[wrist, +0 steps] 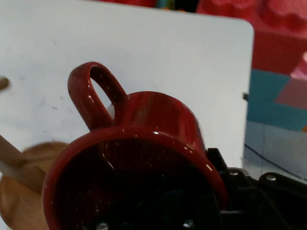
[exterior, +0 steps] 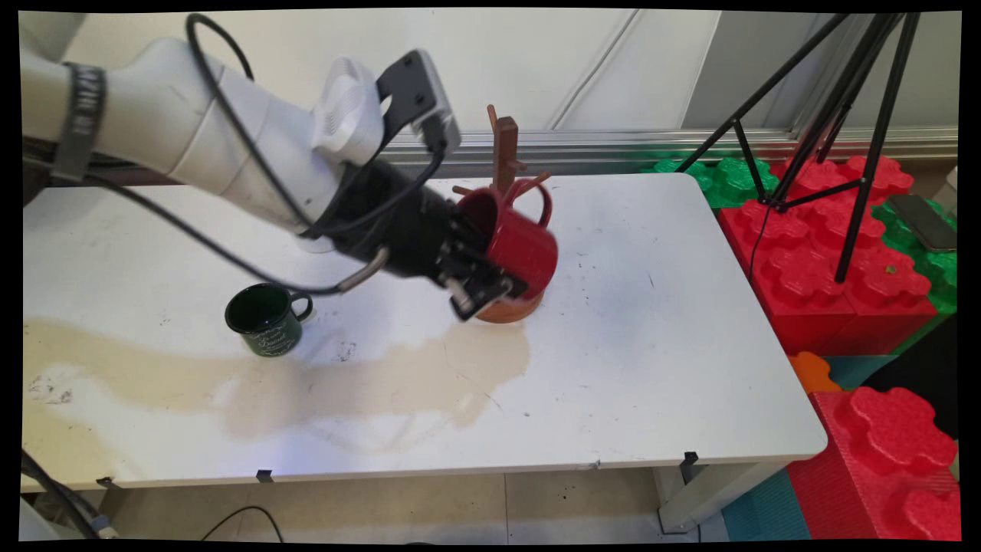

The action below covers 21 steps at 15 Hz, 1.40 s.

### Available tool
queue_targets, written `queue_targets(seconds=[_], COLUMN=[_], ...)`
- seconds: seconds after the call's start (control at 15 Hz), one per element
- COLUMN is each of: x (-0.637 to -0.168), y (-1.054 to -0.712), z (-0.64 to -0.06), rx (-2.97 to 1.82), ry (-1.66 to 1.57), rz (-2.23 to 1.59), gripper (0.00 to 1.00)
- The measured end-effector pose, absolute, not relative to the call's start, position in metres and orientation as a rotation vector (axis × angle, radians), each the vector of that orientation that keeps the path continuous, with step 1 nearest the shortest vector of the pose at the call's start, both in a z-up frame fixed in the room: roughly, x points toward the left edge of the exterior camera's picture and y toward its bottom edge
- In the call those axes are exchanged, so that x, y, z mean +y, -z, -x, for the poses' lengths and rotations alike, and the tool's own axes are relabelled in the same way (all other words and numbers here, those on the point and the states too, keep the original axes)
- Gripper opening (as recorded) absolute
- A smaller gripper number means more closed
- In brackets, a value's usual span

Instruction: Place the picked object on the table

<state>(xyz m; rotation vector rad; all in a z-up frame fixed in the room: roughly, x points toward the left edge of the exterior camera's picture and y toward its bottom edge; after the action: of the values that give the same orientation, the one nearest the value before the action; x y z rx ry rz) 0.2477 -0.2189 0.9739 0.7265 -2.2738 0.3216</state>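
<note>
Closest to your hand camera is the glossy red mug point(wrist: 144, 158), its round mouth facing the lens and its looped handle sticking up and to the left. Your claw point(exterior: 481, 285) is closed on that mug's rim, one finger inside the cup and the other against the outer wall. In the main view the red mug point(exterior: 515, 238) hangs tilted on its side above the counter, right against the wooden mug tree point(exterior: 505, 153), with the handle among the tree's slanted pegs. The tree's round, smooth wooden base point(exterior: 510, 308) sits directly beneath the mug and claw.

Well to the left stands a small dark green enamel mug point(exterior: 266, 318), upright, handle to the right, pale lettering on its side. The white counter point(exterior: 651, 345) is scuffed and carries a broad tan shadow across its near half. Off the counter's right edge you have big red and green studded foam blocks point(exterior: 835, 268) and the thin black legs of a tripod point(exterior: 851, 153).
</note>
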Motion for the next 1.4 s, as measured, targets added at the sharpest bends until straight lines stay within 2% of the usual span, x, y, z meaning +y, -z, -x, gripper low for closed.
queue_targets(seconds=[0.27, 0.67, 1.4], x=[-0.194, -0.184, -0.216], y=[-0.978, -0.975, -0.933], z=[-0.261, -0.286, -0.316], rx=[-2.355, -2.488, -2.801], ry=[-0.328, -0.389, -0.489], rz=[-0.764, -0.792, -0.809], gripper=[0.00, 0.00, 0.00])
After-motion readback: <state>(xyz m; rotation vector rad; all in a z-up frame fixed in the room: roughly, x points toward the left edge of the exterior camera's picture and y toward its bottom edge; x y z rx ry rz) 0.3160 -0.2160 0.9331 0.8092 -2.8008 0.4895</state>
